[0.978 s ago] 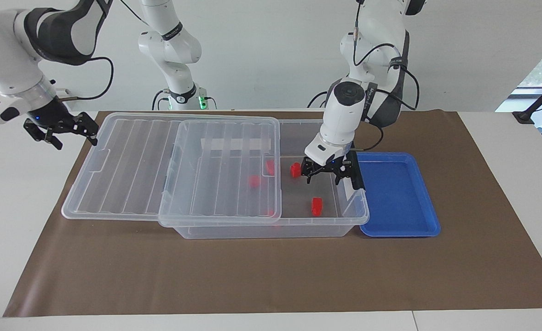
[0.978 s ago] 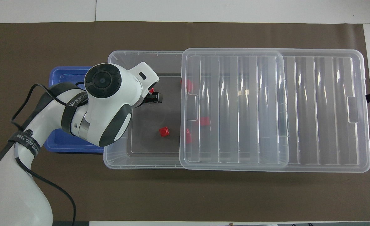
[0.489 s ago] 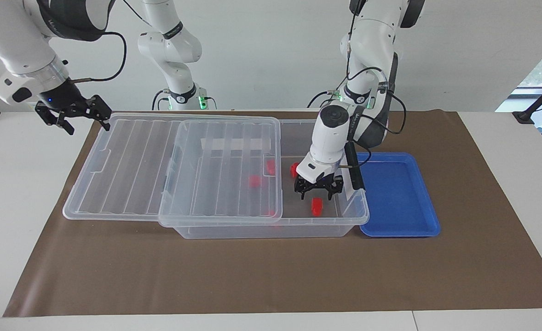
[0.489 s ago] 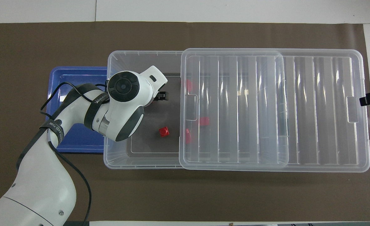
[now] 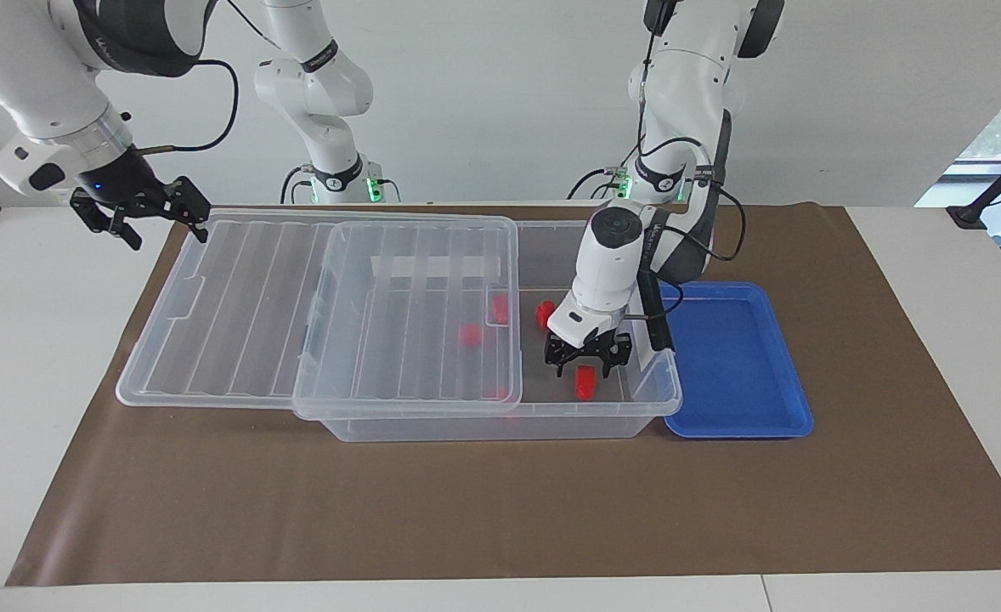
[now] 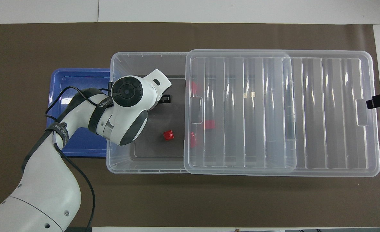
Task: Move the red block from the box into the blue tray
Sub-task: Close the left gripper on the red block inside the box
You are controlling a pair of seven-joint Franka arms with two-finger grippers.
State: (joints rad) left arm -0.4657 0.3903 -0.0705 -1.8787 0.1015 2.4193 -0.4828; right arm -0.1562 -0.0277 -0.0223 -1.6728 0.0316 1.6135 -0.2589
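The red block lies low in the clear box at centre frame, the left gripper straddling it with fingers spread, blue tray alongside, the right gripper waiting open upper left.

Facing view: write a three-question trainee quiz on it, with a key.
1. True or false: a block lies in the tray.
2. Which gripper is down inside the box? A. left gripper B. right C. both
3. Fill in: the lid is slid partly off the box, toward the ____ arm's end of the table.

Key
1. False: every block in sight is in the box.
2. A: it hangs open right over a block.
3. right
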